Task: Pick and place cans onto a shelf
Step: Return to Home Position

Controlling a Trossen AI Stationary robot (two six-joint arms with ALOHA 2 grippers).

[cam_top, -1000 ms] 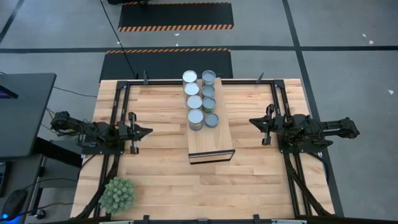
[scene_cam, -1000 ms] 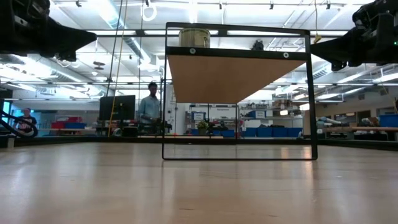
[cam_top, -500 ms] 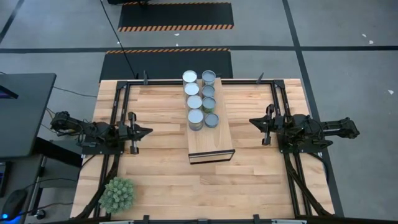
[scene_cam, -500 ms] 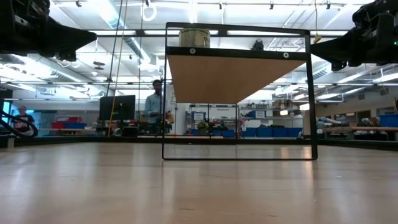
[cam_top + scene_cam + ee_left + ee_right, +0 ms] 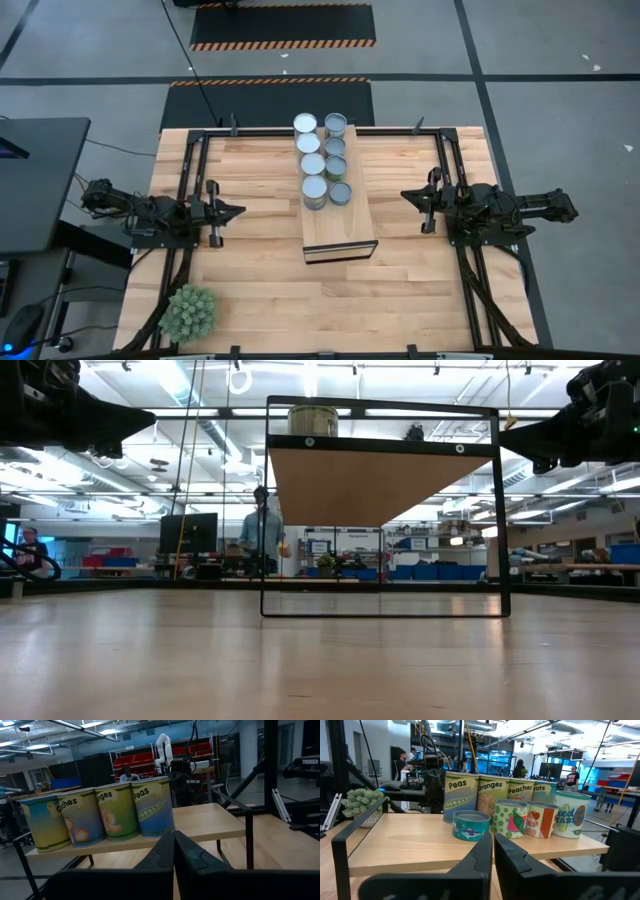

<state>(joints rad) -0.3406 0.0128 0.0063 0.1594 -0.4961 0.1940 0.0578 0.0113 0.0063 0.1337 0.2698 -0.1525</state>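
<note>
Several cans (image 5: 324, 158) stand upright in two rows on the far half of the shelf (image 5: 340, 228), a light-wood top on a black frame in the middle of the table. The left wrist view shows one row of labelled cans (image 5: 100, 815). The right wrist view shows both rows of cans (image 5: 512, 815). My left gripper (image 5: 238, 210) hangs shut to the left of the shelf, pointing at it. My right gripper (image 5: 406, 196) hangs shut to the right of the shelf. Both are well clear of the shelf and hold nothing. The shut fingertips of each also show in the left gripper's own view (image 5: 173, 842) and the right gripper's own view (image 5: 493, 845).
A spiky green plant ball (image 5: 189, 312) sits at the table's near left corner. Black rails (image 5: 186, 180) run along the table's left, right and far edges. Bare tabletop (image 5: 330, 300) lies between the shelf and the near edge. People move in the room behind the table (image 5: 262, 525).
Both arms, the cans and the shelf have kept still. In the low view a person in the room behind the table has walked a little toward the right.
</note>
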